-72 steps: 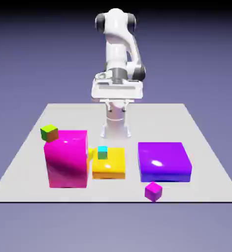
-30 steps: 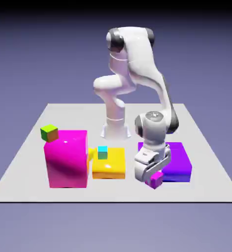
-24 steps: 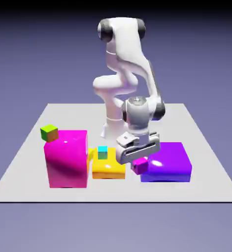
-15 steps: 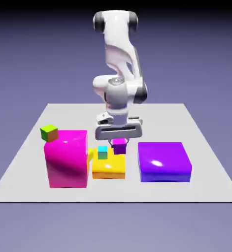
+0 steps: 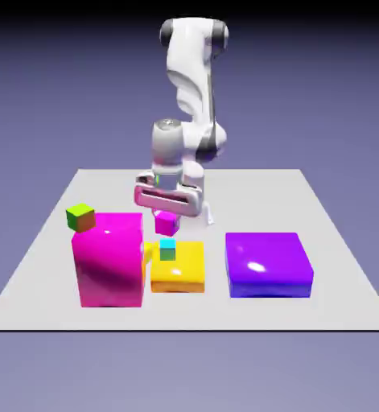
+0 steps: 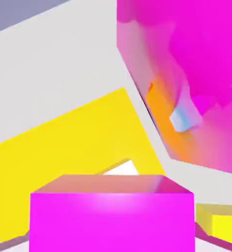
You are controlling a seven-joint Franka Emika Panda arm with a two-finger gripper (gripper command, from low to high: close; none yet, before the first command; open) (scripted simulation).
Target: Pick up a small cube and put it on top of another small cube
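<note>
The widest thing is the pale grey tabletop [image 5: 305,201], with the white robot arm [image 5: 194,48], dark grey at its joints, rising from the far side and bending toward the exterior view's left. Next in size comes the big glossy magenta block [image 5: 110,261], standing tall on the exterior view's left, and then the low, broad, glossy purple block [image 5: 268,261], well apart from it on the right. The white two-fingered hand [image 5: 167,216] is above the tabletop, slightly tilted, and its fingers are pinching a small plain magenta-pink cube, which hangs between them a little askew. The flat, glossy yellow block [image 5: 178,275] lies between the two larger blocks, nearer the magenta one, and a smaller yellow piece [image 5: 149,253] shows in the gap beside it. Smallest are the cubes: the pinched magenta-pink cube [image 5: 167,224] is raised clear of the tabletop, and in the exterior view it shows just above the small cube with a cyan top and green side [image 5: 167,249]. That one appears upright on the yellow block, near its far left part, with nothing stacked on it. The small green-topped, orange-sided cube [image 5: 80,217] shows at the upper left corner of the big magenta block
</note>
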